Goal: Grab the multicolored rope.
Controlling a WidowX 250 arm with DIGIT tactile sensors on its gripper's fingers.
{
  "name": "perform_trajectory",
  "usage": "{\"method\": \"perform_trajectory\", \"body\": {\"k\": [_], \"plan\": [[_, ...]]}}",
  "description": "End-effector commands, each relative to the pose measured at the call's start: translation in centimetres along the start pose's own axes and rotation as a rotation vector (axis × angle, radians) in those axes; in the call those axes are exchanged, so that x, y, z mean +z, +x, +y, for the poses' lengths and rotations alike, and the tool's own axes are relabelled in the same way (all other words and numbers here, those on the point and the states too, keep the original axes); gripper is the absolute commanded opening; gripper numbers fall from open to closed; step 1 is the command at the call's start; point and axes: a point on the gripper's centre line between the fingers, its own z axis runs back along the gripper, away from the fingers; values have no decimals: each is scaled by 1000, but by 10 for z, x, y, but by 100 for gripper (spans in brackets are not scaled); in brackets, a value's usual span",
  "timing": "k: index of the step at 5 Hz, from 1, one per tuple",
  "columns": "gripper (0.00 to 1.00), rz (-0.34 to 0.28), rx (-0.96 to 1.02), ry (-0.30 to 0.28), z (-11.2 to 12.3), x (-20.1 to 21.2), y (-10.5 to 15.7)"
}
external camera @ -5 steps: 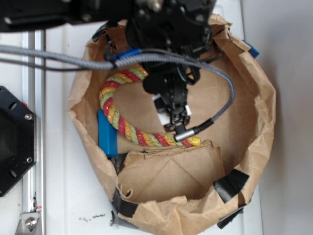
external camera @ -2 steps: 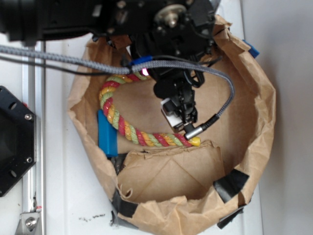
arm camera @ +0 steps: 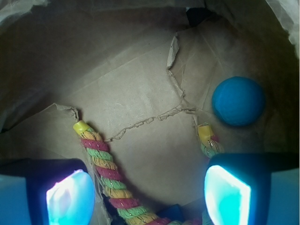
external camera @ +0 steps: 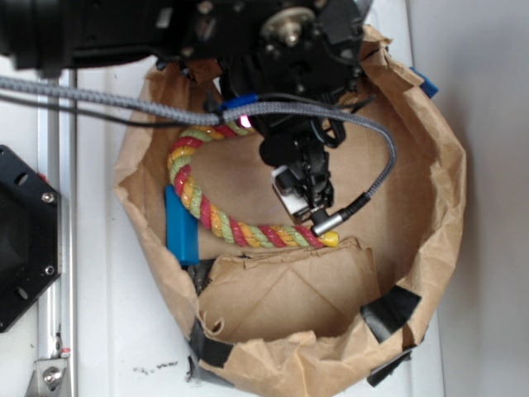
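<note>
Since a second ago arm moved down slightly; gripper (arm camera: 149, 194) jaws spread wide, empty, straddling multicolored rope (external camera: 213, 217) inside paper bag (external camera: 438, 207), teal ball (arm camera: 238, 101) nearby.

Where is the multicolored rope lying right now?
In the exterior view the multicolored rope curves along the left floor of the paper bag, beside the blue block; its yellow tip lies just below the pincer.

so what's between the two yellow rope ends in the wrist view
Only bare brown paper with a torn seam separates the rope ends; the blue ball sits off to the right.
</note>
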Motion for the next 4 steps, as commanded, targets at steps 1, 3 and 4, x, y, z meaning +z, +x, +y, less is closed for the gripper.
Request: {"method": "perform_trajectory", "body": {"k": [1, 3, 4], "plan": [[100, 36, -29, 103, 20, -43, -39], [100, -6, -78, 105, 29, -51, -50], [100, 6, -70, 78, 32, -48, -22]]}}
